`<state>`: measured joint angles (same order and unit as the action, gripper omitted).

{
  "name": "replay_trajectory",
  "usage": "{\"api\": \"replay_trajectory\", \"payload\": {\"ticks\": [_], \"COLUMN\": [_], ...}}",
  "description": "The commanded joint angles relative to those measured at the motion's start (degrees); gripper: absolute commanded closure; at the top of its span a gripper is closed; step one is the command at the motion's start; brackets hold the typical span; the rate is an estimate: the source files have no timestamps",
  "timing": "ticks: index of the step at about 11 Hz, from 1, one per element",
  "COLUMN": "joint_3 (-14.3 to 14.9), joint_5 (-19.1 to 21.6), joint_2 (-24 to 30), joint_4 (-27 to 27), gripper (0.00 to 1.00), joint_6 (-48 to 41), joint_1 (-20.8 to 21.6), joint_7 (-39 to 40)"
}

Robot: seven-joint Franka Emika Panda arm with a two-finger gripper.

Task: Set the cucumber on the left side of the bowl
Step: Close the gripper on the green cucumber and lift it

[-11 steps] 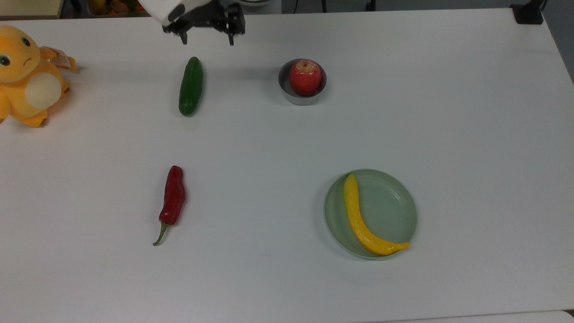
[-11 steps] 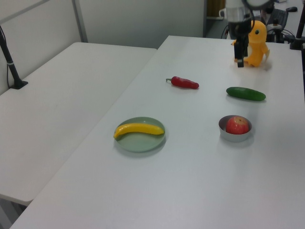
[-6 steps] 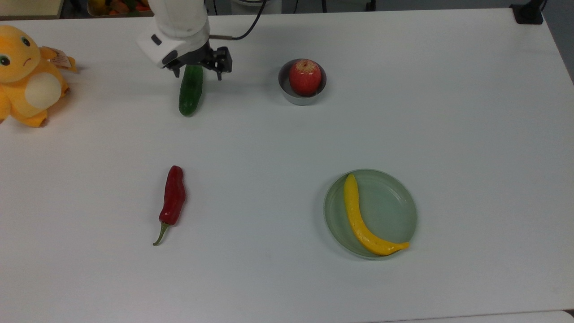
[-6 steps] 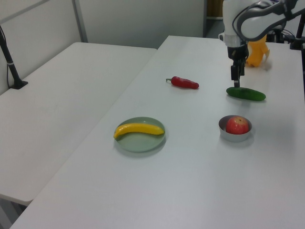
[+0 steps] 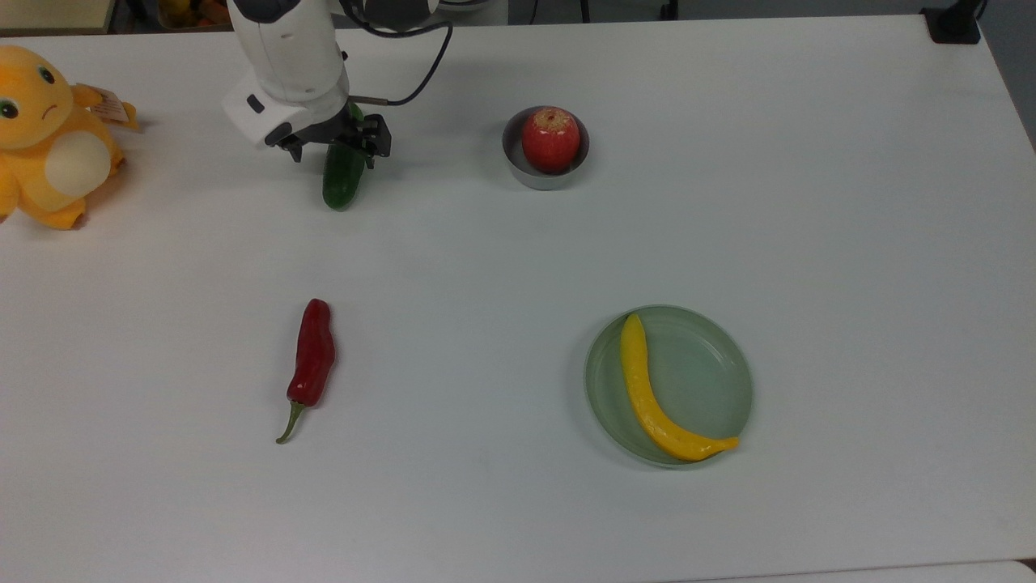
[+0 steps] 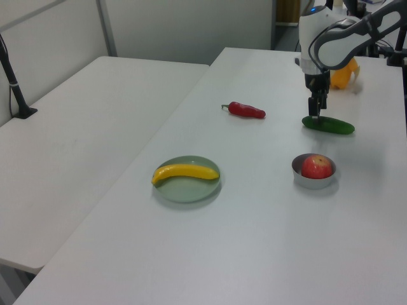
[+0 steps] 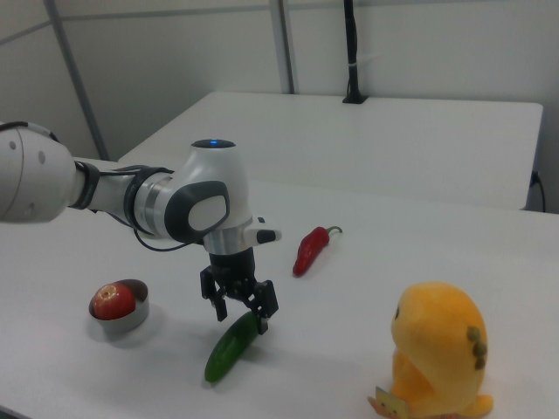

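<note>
White bench (image 5: 728,202) carries everything you see, with a second white table (image 6: 76,140) beside it in the left view. Your gripper (image 5: 329,151) is low over the far end of the cucumber (image 5: 343,180), pointing down, with its fingers spread apart, one on each side of the green body. They straddle it, and you cannot tell if they touch it. In the right view the gripper (image 7: 242,311) stands at the upper end of the cucumber (image 7: 230,348), which lies flat on the bench.

In the top view the cucumber is to the left of the bowl (image 5: 519,166), well apart from it. This grey bowl holds a red apple (image 5: 550,138). In the left view the cucumber (image 6: 331,125) lies behind the bowl (image 6: 311,180).

Farther out in the top view, a red chilli (image 5: 313,356) lies below the cucumber, and a pale green plate (image 5: 704,372) with a yellow banana (image 5: 651,401) sits at the lower right. An orange plush toy (image 5: 53,138) stands at the top view's left edge.
</note>
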<state>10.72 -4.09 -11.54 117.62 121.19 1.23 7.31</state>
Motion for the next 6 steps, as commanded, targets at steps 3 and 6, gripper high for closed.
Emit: {"api": "replay_trajectory", "payload": {"ticks": [3, 6], "joint_3": [0.3, 0.3], "joint_5": [-1.0, -1.0], "joint_2": [-1.4, -1.6], "joint_4": [0.9, 2.1], "gripper": [0.00, 0.27], "joint_6": [1.6, 1.5], "joint_1": [0.3, 0.0], "joint_7": [0.2, 0.7]}}
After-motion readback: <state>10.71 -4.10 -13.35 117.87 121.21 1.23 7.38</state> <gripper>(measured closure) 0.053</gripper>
